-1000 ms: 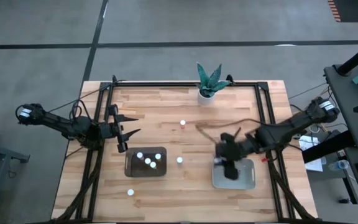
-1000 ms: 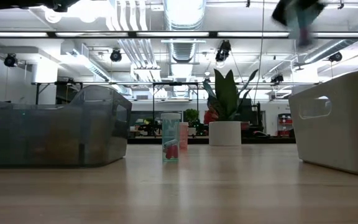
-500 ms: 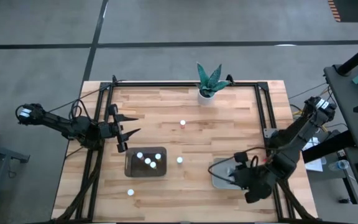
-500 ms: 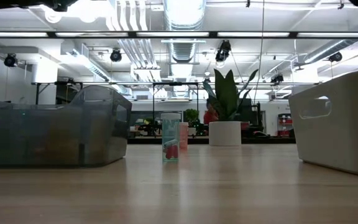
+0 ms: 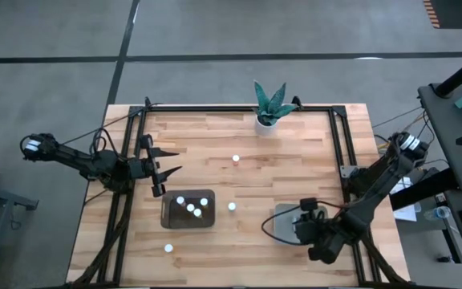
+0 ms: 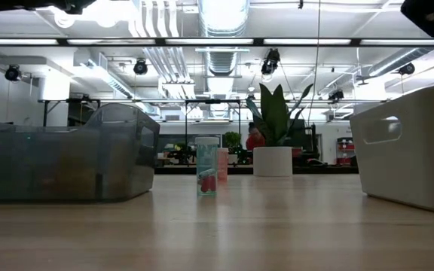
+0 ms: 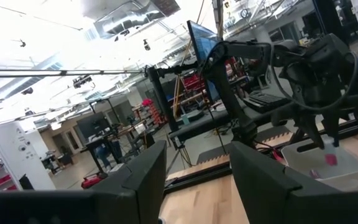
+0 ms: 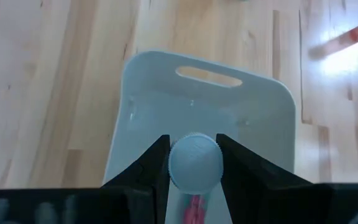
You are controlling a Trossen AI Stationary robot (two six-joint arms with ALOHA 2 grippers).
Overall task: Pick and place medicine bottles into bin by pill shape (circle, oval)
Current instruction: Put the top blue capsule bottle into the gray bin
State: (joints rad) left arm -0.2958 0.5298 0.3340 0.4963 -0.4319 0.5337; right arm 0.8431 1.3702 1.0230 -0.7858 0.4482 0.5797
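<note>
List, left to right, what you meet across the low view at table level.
Dark translucent bin → clear medicine bottle → white plant pot → pale bin.

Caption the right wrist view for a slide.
Right end effector grips a white-capped medicine bottle above the pale bin.

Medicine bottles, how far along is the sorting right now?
Done: four medicine bottles lie in the dark bin. In hand: the right gripper is shut on a white-capped bottle above the pale bin. Left: three loose bottles stand on the table. The left gripper waits open by the table's left edge.
</note>
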